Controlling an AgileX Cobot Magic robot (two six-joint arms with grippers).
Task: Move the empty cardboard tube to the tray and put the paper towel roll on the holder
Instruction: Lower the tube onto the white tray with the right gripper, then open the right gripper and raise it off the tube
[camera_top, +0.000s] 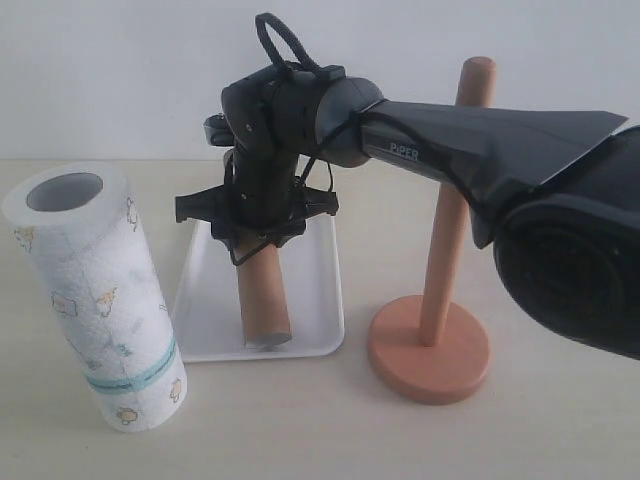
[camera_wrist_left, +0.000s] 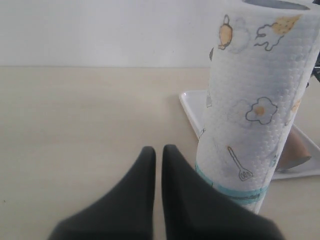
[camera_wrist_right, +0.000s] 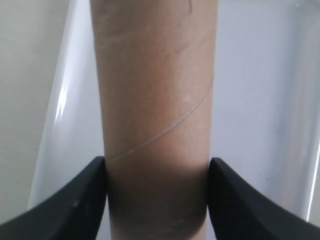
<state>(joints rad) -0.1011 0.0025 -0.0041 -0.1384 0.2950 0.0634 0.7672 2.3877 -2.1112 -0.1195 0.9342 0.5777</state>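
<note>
1. Nearest the front, the paper towel roll (camera_top: 95, 300) stands upright on the counter (camera_top: 300, 430) on its teal-banded end. Its hollow core faces up, which should suit lowering it over a pole later.
2. Just beside the roll, the left claw (camera_wrist_left: 157, 155) sits well above the counter. Its fingers are drawn together with only a thin slit between them, and it holds nothing. I judge that it is waiting its turn.
3. On the right, the holder (camera_top: 430, 340) rests on its disc base with the pole upright and bare. It is well apart from the roll, so the second half of the task has not begun.
4. Between roll and holder lies the tray (camera_top: 200, 330), and the empty cardboard tube (camera_top: 262, 300) is inside it on a slope. The tube's near end appears to rest on the tray floor by the near rim, while its far end is raised.
5. Farther back, the right claw (camera_top: 255, 225) reaches in from the right and is clamped on the tube's upper part. The right wrist view shows a finger pressed against each side. The tube probably slopes because it is gripped at one end only. Lowering that end before letting go looks like the remaining step, so the tube does not roll toward the rim.
</note>
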